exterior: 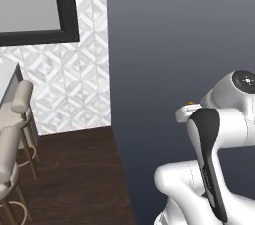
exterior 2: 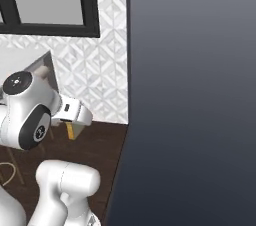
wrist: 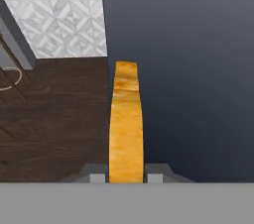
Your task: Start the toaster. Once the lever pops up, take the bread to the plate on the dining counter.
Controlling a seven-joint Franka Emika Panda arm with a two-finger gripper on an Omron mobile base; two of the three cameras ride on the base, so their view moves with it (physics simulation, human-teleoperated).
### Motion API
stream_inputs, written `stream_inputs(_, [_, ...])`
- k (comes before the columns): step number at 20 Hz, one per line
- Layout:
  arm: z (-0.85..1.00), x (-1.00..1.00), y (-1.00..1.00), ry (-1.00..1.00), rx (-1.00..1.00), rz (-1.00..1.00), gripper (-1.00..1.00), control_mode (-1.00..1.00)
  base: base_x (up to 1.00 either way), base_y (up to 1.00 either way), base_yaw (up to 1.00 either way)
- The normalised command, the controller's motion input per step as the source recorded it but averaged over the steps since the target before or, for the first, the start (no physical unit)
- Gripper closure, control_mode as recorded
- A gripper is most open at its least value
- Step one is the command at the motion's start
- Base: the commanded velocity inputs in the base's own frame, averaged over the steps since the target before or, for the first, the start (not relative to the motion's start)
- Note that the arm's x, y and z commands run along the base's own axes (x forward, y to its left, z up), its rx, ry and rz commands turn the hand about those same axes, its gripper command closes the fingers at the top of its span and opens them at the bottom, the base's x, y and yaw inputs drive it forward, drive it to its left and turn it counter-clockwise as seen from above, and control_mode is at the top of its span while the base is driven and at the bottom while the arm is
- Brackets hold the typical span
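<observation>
A slice of bread, golden-tan and seen edge-on, stands upright between my gripper's two fingertips, which are shut on it. In the right base view the bread pokes out below the white hand, above the dark wood floor. A speck of the bread shows over the hand in the left base view. The white slab of the dining counter lies far left; its edge is beside the stools. The plate and the toaster are out of view.
A tall dark grey panel rises close on the right, just ahead of the hand. Pale bar stools stand along the counter at the left. Dark wood floor runs to a white patterned wall with a black-framed window.
</observation>
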Motion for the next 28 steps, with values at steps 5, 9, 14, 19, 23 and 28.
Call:
stream_inputs(5, [0.00, 0.00, 0.00, 0.00, 0.00, 0.00, 1.00, 1.00, 0.78, -0.39, 0.05])
stream_inputs(9, [0.00, 0.00, 0.00, 0.00, 0.00, 0.00, 1.00, 1.00, 0.71, -0.34, 0.05])
stream_inputs(14, [0.00, 0.00, 0.00, 0.00, 0.00, 0.00, 1.00, 1.00, 0.62, -0.34, 0.11])
stream_inputs(19, [0.00, 0.00, 0.00, 0.00, 0.00, 0.00, 1.00, 1.00, 0.59, -0.29, 0.16])
stream_inputs(23, [0.00, 0.00, 0.00, 0.00, 0.00, 0.00, 1.00, 1.00, 0.59, -0.18, 0.26])
stream_inputs(28, [0.00, 0.00, 0.00, 0.00, 0.00, 0.00, 1.00, 1.00, 0.41, -0.16, 0.52])
